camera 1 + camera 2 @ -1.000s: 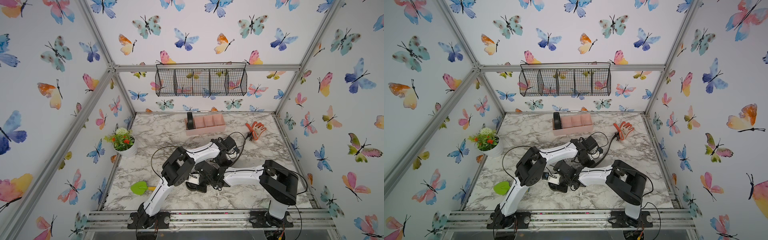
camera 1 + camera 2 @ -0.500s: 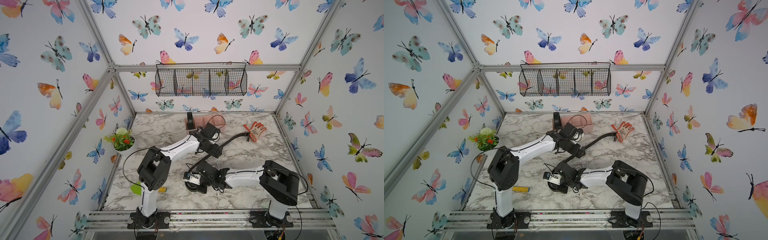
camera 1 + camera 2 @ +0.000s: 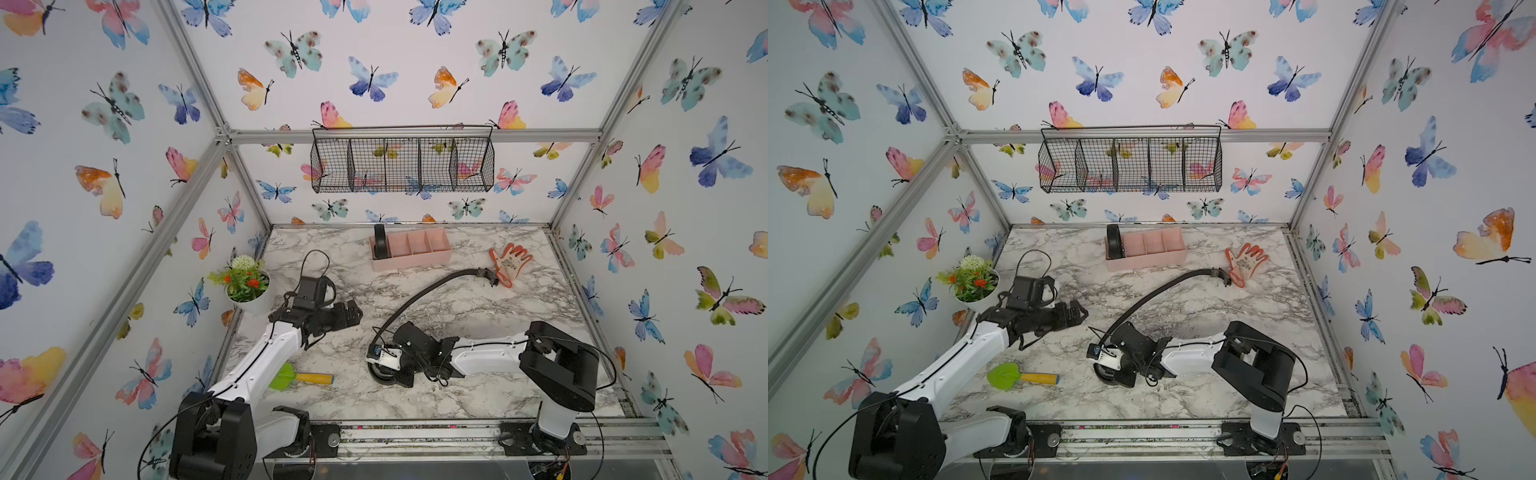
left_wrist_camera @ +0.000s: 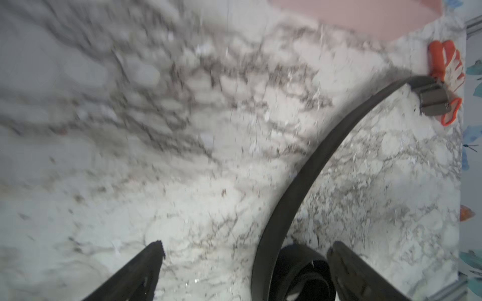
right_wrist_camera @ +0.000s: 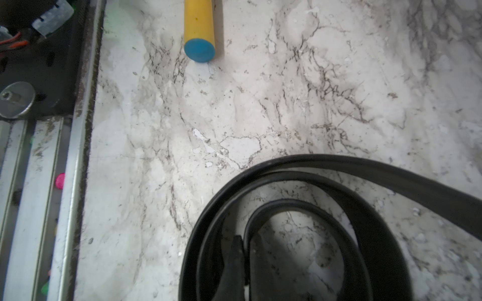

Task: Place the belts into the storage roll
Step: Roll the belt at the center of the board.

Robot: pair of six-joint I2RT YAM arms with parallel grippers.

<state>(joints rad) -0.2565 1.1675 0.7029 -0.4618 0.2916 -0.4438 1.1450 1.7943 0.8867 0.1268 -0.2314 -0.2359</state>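
R claw pinches black belt, half-coiled, buckle end loose; L claw wide, empty.

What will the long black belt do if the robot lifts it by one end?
Probably flop: the belt bends in a long curve and loops near the front, so it would likely droop. Its metal buckle end may hang lower and swing. Being a flat strap, it probably won't roll away.

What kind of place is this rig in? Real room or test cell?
Probably a staged robot test cell, not a home: an aluminium frame holding butterfly-print wall panels, a marble-pattern tabletop, and the left arm and right arm bolted to a front rail.
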